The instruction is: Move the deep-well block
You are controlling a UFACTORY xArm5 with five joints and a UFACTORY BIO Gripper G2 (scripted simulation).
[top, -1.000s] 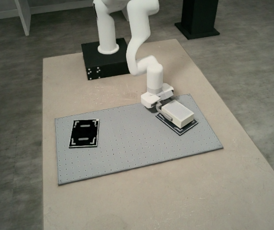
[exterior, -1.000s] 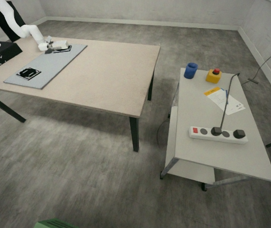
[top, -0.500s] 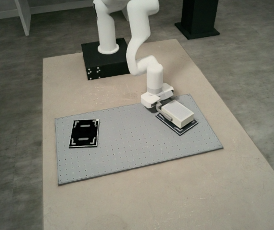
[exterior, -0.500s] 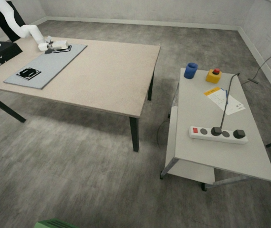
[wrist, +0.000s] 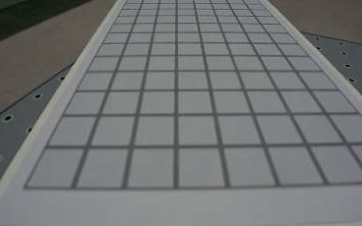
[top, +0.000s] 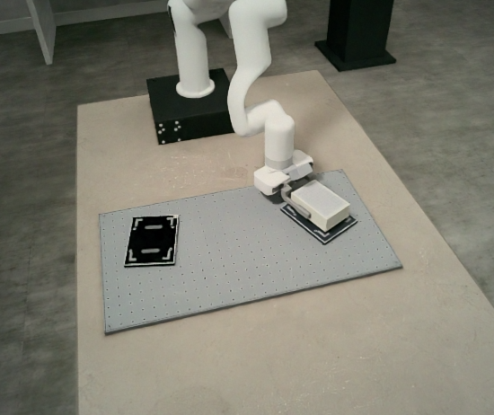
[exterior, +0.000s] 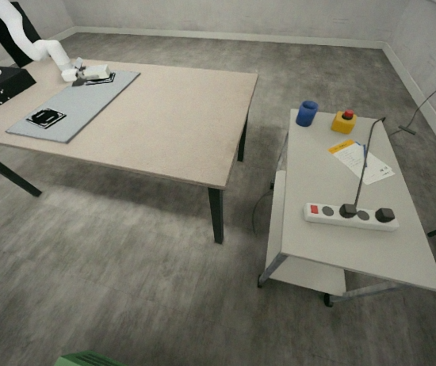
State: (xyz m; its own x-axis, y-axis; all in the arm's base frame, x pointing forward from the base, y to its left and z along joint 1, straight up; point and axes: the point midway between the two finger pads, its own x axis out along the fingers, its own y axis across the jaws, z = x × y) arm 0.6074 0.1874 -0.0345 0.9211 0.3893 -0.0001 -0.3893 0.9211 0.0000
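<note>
Grey board [top: 222, 256] [exterior: 77, 103] [wrist: 10, 139] beneath block [top: 322, 199] [exterior: 97, 71] [wrist: 194, 103] (gripped)

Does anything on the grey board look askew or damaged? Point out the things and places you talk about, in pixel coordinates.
Nest N2 [top: 303, 221] [exterior: 102, 81] looks askew: it sits turned against the board's [top: 231, 256] [exterior: 89, 103] hole rows, while N1 [top: 151, 239] [exterior: 46, 117] is nearly square. No visible damage.
</note>
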